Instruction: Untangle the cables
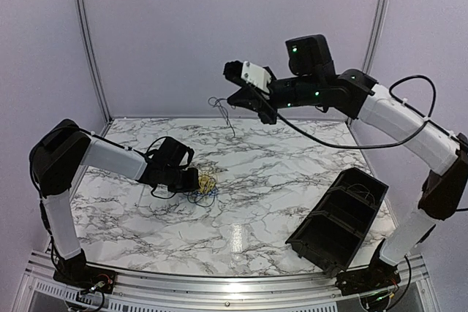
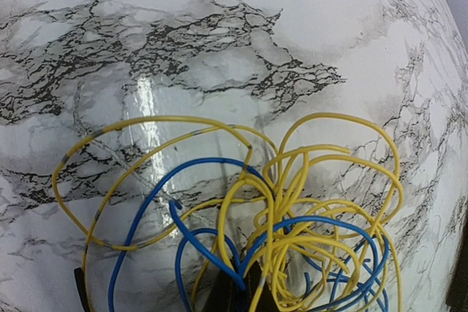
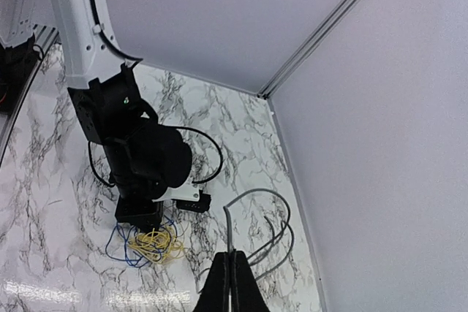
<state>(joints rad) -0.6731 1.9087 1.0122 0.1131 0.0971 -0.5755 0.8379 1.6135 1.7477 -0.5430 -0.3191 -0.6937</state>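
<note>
left jaws clamped on yellow-and-blue wire tangle (image 2: 292, 210) on marble desk (image 1: 292, 158); right jaws raised, pinching thin dark wire loop (image 3: 253, 191).

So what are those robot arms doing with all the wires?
They are untangling wires. The left hand is down on the marble table, pinched shut on a messy bundle of yellow and blue wires. The right hand is shut on one thin grey wire and holds it up in the air, well apart from the bundle. The yellow and blue ones are not sorted out yet.
</note>
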